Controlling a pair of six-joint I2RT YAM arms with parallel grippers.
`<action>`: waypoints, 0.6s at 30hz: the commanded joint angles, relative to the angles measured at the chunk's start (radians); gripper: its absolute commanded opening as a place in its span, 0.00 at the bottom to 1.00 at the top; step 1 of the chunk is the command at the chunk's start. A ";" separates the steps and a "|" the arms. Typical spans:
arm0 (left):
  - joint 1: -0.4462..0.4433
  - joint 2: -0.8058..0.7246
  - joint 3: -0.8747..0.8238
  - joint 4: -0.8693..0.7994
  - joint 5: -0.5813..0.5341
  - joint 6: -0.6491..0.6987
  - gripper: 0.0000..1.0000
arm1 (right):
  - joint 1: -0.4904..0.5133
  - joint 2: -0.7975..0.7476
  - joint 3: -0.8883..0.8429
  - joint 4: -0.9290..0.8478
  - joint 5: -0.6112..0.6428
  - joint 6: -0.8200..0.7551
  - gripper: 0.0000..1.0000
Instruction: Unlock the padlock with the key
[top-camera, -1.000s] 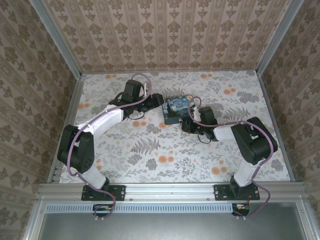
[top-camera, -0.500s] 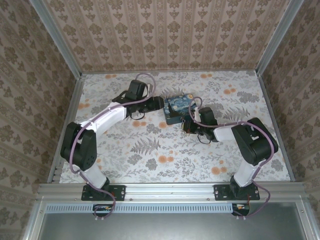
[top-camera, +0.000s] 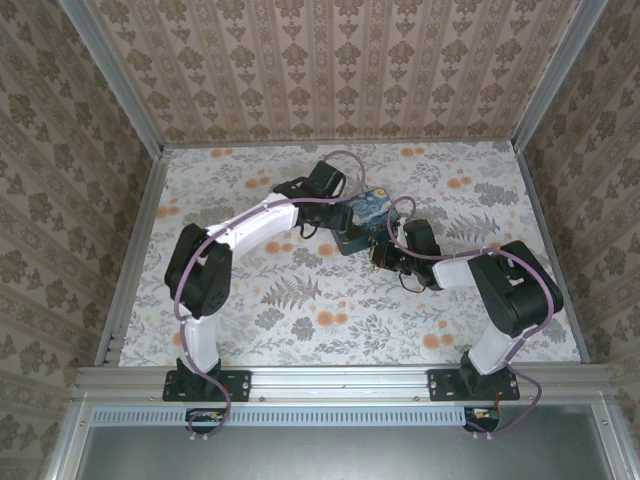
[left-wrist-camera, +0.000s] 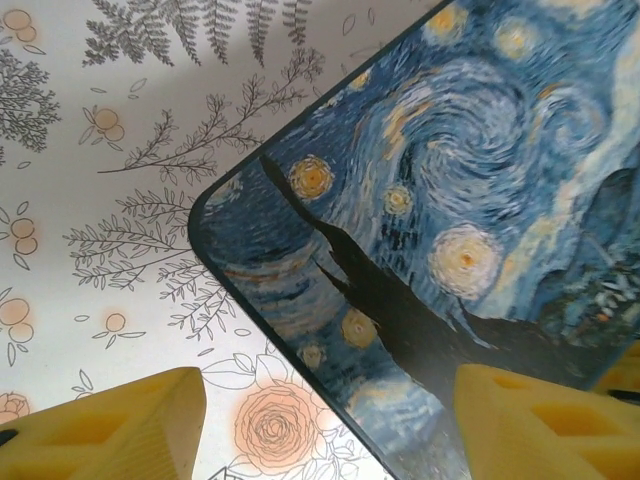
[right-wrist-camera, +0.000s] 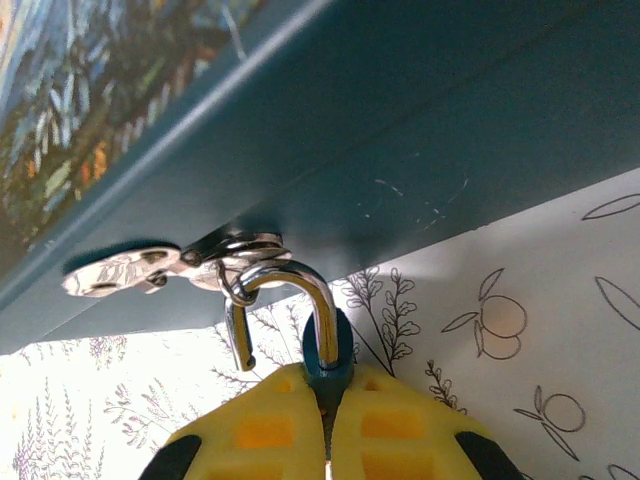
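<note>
The left gripper (left-wrist-camera: 330, 425) has swung across to the painted box (left-wrist-camera: 450, 200), jaws wide over its corner, probably to steady it. The right gripper (right-wrist-camera: 327, 425) pinches the padlock (right-wrist-camera: 327, 352) hanging from the box's hasp (right-wrist-camera: 235, 250); 1 shackle (right-wrist-camera: 290, 272) leg looks free. The box is closed, its contents hidden.

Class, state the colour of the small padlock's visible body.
The small metal-shackled padlock is dark teal; right wrist view shows best.
</note>
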 joint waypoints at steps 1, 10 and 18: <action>-0.023 0.035 0.061 -0.063 -0.075 0.045 0.67 | -0.013 -0.005 -0.035 -0.024 0.038 0.036 0.00; -0.078 0.094 0.090 -0.091 -0.137 0.072 0.68 | -0.049 0.014 -0.076 0.067 -0.002 0.087 0.00; -0.114 0.128 0.085 -0.116 -0.189 0.091 0.68 | -0.076 0.057 -0.101 0.165 -0.047 0.135 0.00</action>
